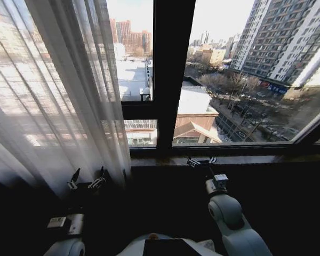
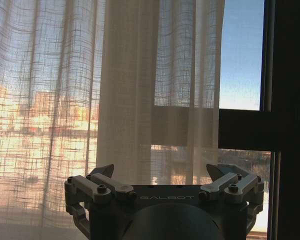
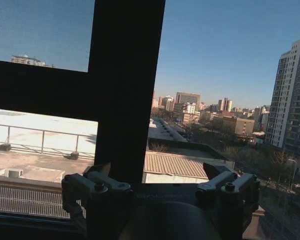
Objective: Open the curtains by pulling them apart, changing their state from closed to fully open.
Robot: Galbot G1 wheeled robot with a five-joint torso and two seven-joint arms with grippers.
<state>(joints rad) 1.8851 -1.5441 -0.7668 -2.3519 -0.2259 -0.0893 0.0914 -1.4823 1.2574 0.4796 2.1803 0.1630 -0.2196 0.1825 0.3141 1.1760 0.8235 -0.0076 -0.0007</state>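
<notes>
A sheer white curtain (image 1: 58, 90) hangs bunched at the left of the window, its inner edge short of the dark centre post. In the left wrist view the same pleated curtain (image 2: 125, 90) hangs just ahead of the fingers. My left gripper (image 1: 87, 180) is low at the curtain's bottom hem, open, holding no fabric. My right gripper (image 1: 201, 161) is at the sill below the centre post, open, with bare glass in front of it (image 3: 160, 177). A thin pale strip of sunlit window frame crosses the far right corner.
The dark window frame post (image 1: 173, 69) and crossbar split the glass. A dark sill (image 1: 229, 159) runs beneath. Buildings and rooftops lie outside. Below the sill all is dark.
</notes>
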